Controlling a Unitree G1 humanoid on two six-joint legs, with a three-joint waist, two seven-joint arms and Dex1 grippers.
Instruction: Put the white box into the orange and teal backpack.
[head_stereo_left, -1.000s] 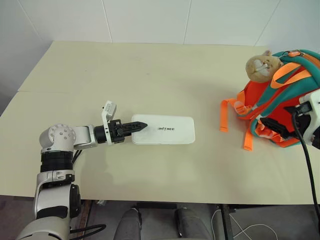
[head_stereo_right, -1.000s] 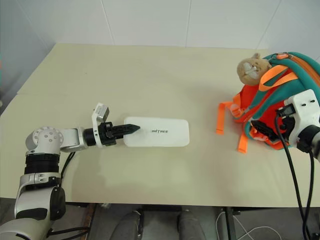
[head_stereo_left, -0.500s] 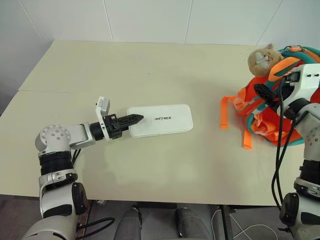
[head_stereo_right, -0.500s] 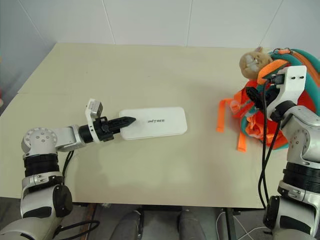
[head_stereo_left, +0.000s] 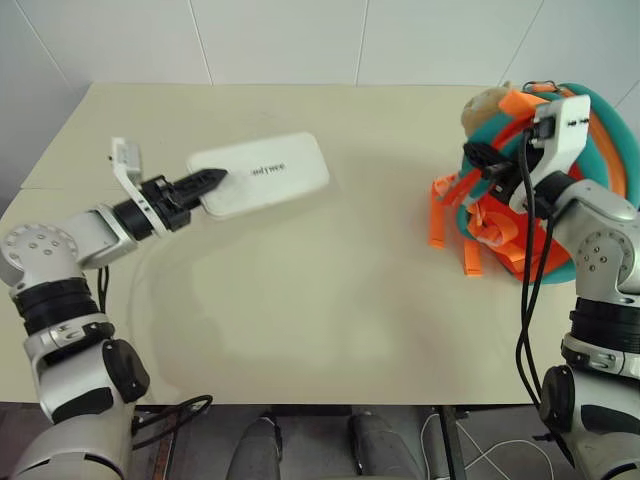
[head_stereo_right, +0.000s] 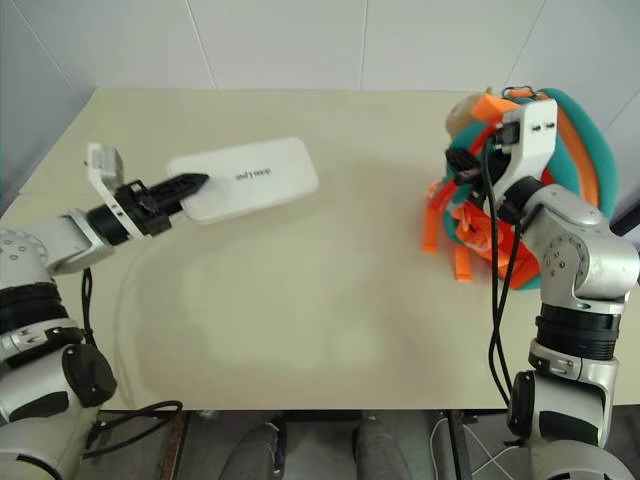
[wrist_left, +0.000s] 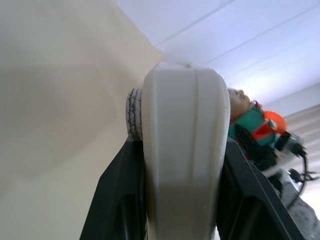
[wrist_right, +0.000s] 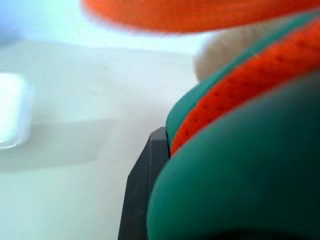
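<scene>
The white box (head_stereo_left: 262, 173) hangs tilted above the table, over its shadow, one short end pinched in my left gripper (head_stereo_left: 205, 183), which is shut on it. In the left wrist view the box (wrist_left: 185, 150) fills the gap between the black fingers (wrist_left: 116, 200). The orange and teal backpack (head_stereo_left: 603, 115) sits at the table's right edge with a tan plush toy (head_stereo_left: 482, 103) at its top. My right gripper (head_stereo_left: 480, 160) is at the backpack's left rim, shut on its teal and orange edge (wrist_right: 210, 115).
The beige table (head_stereo_left: 350, 300) stretches wide between the box and the backpack. Loose orange straps (head_stereo_left: 440, 212) trail off the backpack onto the table. A white wall stands behind the far edge. A seam crosses the table's left side.
My left gripper has lifted the box off the table, up and to the left. My right gripper has risen to the backpack's rim and shut on it, and the backpack has shifted.
</scene>
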